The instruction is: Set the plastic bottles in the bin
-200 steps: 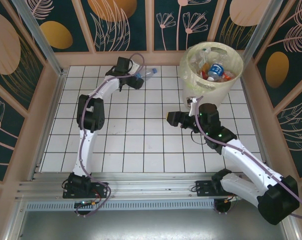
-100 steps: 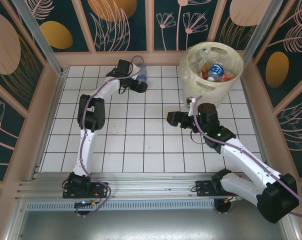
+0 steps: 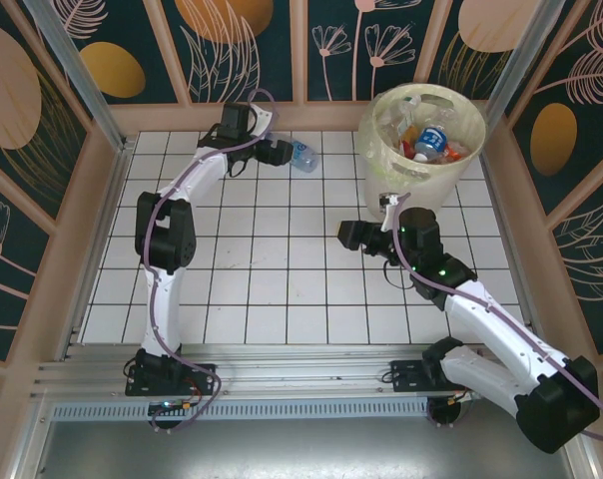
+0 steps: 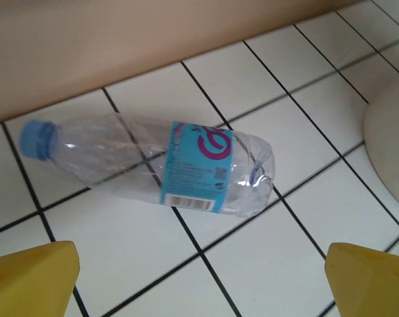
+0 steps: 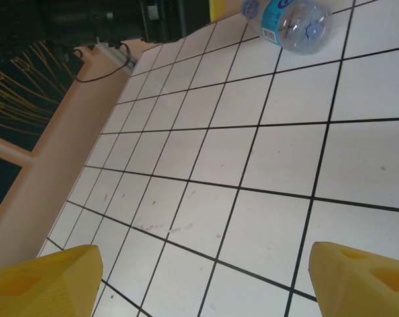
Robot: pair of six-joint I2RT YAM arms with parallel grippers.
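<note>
Tabletop (image 3: 282, 289): white tiles.
Bin (image 3: 421, 185): far right corner, several bottles (image 3: 431, 140) inside.
Left hand (image 4: 199, 284): jaws wide, holding nothing.
Right hand (image 5: 199, 277): partly open, empty, mid-tabletop.
Blue-capped bottle (image 4: 153, 165): flat by back wall, just ahead of left hand. It has turned and shifted within the last second but remains ungrasped, so pickup is still outstanding.

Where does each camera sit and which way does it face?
Top external: above, behind the bases, looking down on tiled table, bin, left arm, right arm.
Left wrist: on the left end effector, facing down at a blue-labelled bottle; yellow fingertips show.
Right wrist: on the right end effector, facing across the tiles; yellow fingertips show.
Shared: all three see that bottle.
</note>
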